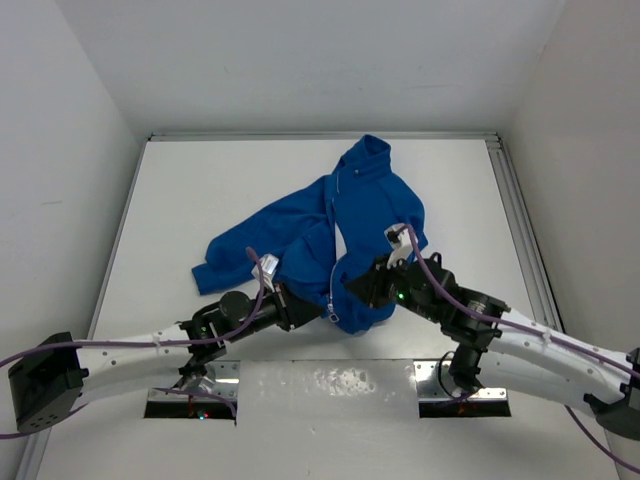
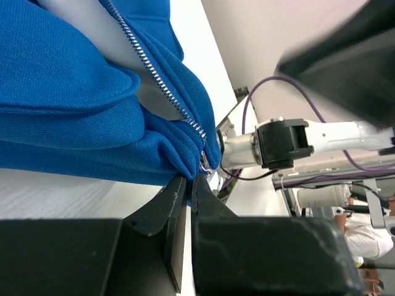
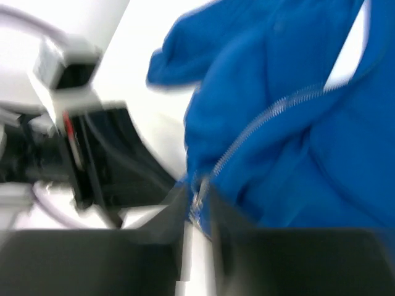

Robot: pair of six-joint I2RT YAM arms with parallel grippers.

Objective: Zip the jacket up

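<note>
The counter (image 1: 200, 190) is carrying the jacket (image 1: 340, 230), which is lying spread out front side up, its collar pointing away from the arms and its hem turned toward them. That is probably so the bottom of the zipper (image 1: 333, 235) is sitting within reach of both arms. The two front panels are parting above the hem, with a pale wedge showing between them, so the closure is not yet done up along most of its length. One sleeve is trailing off toward the left side.

Both arms are converging on the hem (image 2: 123, 163), one from each side of the zipper's foot. This looks like a split of work, with one side anchoring the cloth while the other is lining up on the slider.

The left fingers (image 2: 163, 209) are pressing together with only a thin seam between them, and their tips are meeting the fold of fleece just beside the lowest zipper teeth. They appear to be pinching the hem to hold it taut.

The right fingers (image 3: 247, 259) are standing a little apart, with white counter showing through the gap. The slider (image 3: 196, 200) is sitting a little way off from their tips. That view is smeared, but neither pad is touching it.
</note>
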